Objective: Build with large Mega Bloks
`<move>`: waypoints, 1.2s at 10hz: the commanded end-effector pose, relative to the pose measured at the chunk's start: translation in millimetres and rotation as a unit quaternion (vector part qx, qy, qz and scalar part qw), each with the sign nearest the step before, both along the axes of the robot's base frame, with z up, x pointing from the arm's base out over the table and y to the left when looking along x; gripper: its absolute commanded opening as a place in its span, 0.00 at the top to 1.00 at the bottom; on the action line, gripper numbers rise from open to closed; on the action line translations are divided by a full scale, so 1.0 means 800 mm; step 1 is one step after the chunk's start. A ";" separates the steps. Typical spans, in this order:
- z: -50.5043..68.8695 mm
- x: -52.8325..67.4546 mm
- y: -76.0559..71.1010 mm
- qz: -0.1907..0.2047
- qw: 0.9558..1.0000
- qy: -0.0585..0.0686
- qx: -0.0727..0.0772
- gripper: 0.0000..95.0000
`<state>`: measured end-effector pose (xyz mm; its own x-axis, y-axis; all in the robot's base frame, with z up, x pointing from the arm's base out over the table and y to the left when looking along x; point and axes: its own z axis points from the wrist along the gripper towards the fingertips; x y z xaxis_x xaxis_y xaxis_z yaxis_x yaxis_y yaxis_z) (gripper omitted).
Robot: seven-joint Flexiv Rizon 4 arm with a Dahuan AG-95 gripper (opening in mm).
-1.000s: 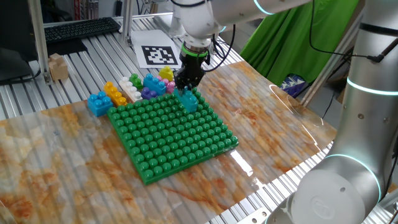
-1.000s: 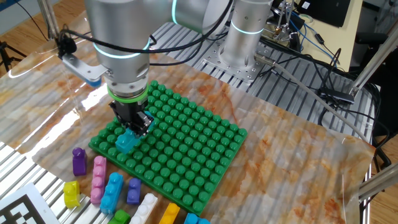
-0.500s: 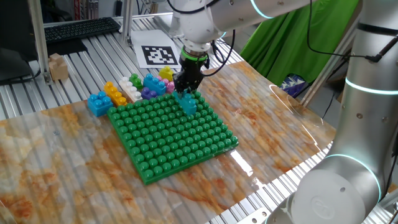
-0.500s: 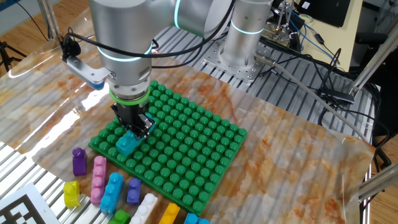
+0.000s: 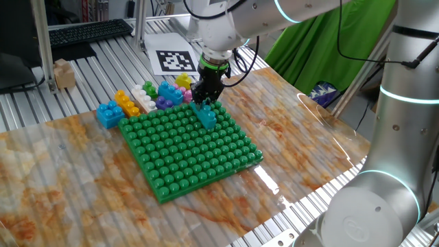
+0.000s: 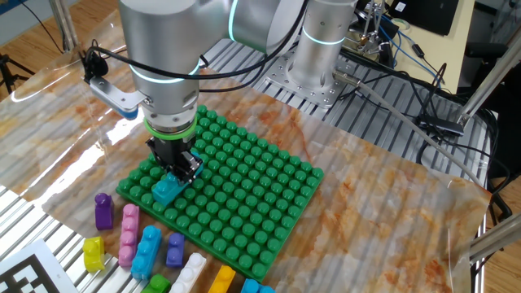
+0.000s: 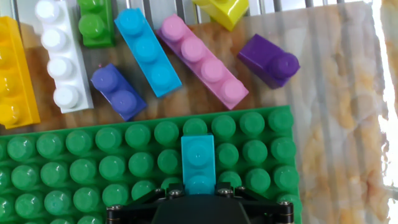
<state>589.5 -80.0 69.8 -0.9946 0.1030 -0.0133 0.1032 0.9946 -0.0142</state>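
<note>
The gripper [image 6: 173, 172] grips a teal blok [image 7: 198, 163] right at the green baseplate [image 6: 244, 207]'s edge row w/ the loose bloks [image 7: 146, 53] just past it; next it likely pushes it down onto the studs, lined up, then lets go.

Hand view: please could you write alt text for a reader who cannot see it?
A teal brick, held in the robot's jaws, sits over the studs near the edge of a green baseplate. Beyond that edge lie loose bricks: yellow, white, green, blue, pink and purple.

Your arm reaches out over the table with its wrist bent so the gripper [image 6: 172, 172] points straight down, and its two fingers are clamped narrowly on a small teal brick [image 6: 165, 190].
</note>
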 end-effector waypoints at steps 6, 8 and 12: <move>-0.002 0.000 0.002 0.016 1.000 -0.009 0.016 1.00; -0.004 0.000 0.002 0.019 1.000 -0.009 0.016 1.00; -0.004 -0.002 0.003 0.032 0.999 -0.008 0.017 1.00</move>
